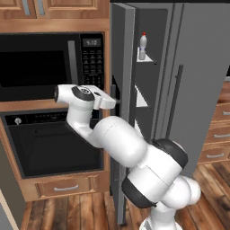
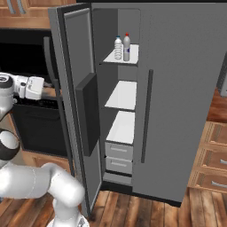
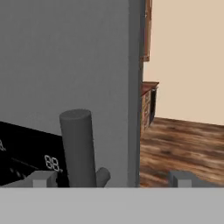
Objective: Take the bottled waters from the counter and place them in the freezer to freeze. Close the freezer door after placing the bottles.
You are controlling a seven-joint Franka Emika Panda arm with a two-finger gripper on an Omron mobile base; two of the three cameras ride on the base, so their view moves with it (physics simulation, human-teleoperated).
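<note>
The claw (image 3: 111, 178) is spread wide and holds nothing. In the hand view its two tips stand far apart at the bottom, and the dark bar handle (image 3: 78, 146) of the freezer door (image 3: 65, 65) rises between them, closer to one tip; whether a tip touches the bar cannot be told. In the left base view the claw (image 1: 113, 102) is seen at the outer face of the open door (image 1: 122, 90), beside the black wall oven (image 1: 51, 134) and the microwave (image 1: 45, 65).

The door (image 2: 75, 102) stands swung well out, so the freezer (image 2: 119, 95) is open with its white shelves visible.

Two bottles are counted, both upright on the top shelf: a teal-capped bottle (image 2: 118, 48) and a red-capped bottle (image 2: 127, 47), just beside each other. In the left base view one is seen, the red-capped bottle (image 1: 143, 46).

The placing part is judged complete, since both bottles are already inside. Only the closing of the door is left, and the wide claw at the handle suggests this step is in hand. One freezer door, one plain right door (image 2: 181, 97) kept shut, and two drawers (image 2: 119, 157) at the freezer's bottom are counted.
</note>
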